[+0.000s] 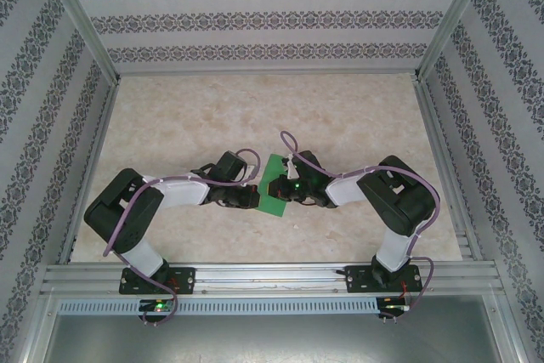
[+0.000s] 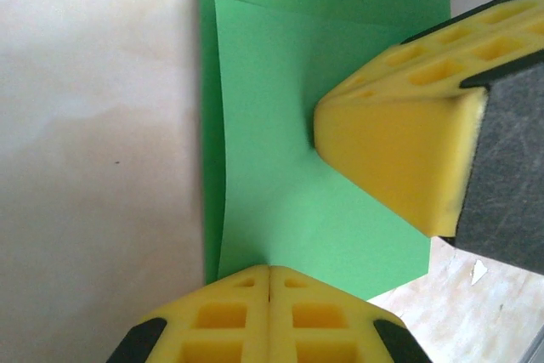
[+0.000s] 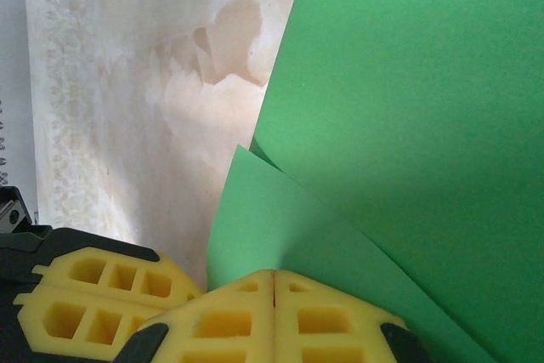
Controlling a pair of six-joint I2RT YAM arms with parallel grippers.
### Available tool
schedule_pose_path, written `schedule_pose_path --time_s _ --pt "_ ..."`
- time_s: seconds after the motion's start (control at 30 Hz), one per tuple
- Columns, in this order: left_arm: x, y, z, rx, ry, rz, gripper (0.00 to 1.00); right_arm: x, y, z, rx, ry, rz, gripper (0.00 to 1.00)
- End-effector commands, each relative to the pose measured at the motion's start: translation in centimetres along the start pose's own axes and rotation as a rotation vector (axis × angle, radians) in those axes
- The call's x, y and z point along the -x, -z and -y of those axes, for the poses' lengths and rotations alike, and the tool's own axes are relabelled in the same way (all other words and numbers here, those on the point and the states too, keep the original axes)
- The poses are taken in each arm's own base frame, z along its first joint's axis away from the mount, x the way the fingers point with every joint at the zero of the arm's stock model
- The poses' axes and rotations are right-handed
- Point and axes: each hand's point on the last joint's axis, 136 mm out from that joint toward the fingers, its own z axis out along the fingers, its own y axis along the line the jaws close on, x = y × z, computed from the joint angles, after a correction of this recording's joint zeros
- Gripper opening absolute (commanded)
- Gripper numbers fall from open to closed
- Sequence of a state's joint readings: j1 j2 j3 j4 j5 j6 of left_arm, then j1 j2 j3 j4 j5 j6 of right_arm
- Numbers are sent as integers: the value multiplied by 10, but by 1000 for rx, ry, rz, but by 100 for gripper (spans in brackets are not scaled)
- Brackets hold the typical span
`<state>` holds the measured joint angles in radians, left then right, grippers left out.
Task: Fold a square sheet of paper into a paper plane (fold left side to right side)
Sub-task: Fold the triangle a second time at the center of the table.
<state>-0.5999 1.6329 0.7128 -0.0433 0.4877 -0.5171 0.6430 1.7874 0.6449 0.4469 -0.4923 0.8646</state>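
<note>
The square sheet of paper [image 1: 274,178] is bright green and lies on the table between the two arms, folded over into two layers. In the left wrist view the upper layer of the sheet [image 2: 289,125] bows up slightly along its left edge. My left gripper [image 2: 270,269] is shut, its yellow tips resting on the near edge of the paper. My right gripper [image 3: 274,275] is shut too, with its tips against a lifted flap of the sheet [image 3: 408,82]. The two grippers [image 1: 252,200] [image 1: 295,190] face each other across the paper, almost touching.
The marble-patterned table [image 1: 255,116] has patterned walls on three sides. An aluminium rail [image 1: 272,276] carries both arm bases at the near edge. Bare table stretches behind and to both sides of the paper.
</note>
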Motion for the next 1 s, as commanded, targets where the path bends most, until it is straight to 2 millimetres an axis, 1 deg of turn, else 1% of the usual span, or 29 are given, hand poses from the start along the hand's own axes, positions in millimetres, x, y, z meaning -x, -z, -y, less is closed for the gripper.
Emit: schedule_pose_path --time_s 0.0,0.23,0.5,0.8,0.97 --pt "-19 5 -25 85 16 -47 0 -48 9 93 -308 -127 -112 0" --pt "-26 6 -32 113 11 -61 0 -47 11 93 -308 -129 -111 0" --pt "-32 7 -36 121 14 -71 0 -46 12 92 -311 -125 -112 0" --pt "-40 9 -30 73 -11 -83 0 -44 13 92 -313 -126 -110 0" --pt "-42 12 -33 93 -19 -82 0 -41 13 88 -303 -119 -108 0"
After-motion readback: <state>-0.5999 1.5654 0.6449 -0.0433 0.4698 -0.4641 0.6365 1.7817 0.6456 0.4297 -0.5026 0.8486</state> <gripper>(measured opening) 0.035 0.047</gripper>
